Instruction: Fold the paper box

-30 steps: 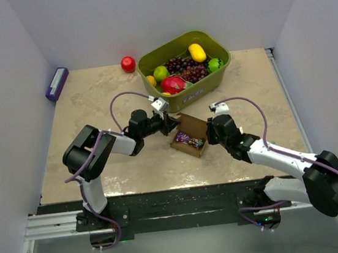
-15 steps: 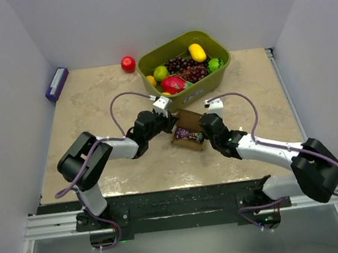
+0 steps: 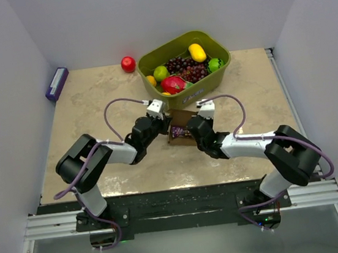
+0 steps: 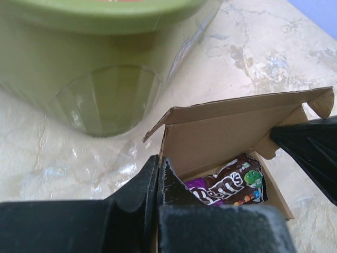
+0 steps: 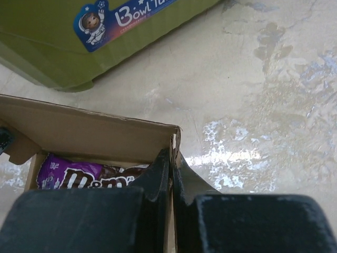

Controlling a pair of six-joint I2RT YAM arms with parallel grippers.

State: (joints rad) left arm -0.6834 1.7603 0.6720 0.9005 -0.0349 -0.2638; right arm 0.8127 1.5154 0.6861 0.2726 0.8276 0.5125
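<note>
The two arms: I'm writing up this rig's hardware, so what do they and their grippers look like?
The left arm and right arm each have white tubular links between bulky, rounded black joint housings. A thin purple cable runs along each to a small white block at the wrist. The left gripper and right gripper have matte black, wedge-shaped fingers tapering to thin tips. No markings show.

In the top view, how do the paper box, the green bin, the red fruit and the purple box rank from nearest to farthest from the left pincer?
1. paper box, pinched in the left pincer itself.
2. green bin, just behind, slightly right.
3. red fruit, farther back, left of the bin.
4. purple box, far rear left, by the wall.
</note>
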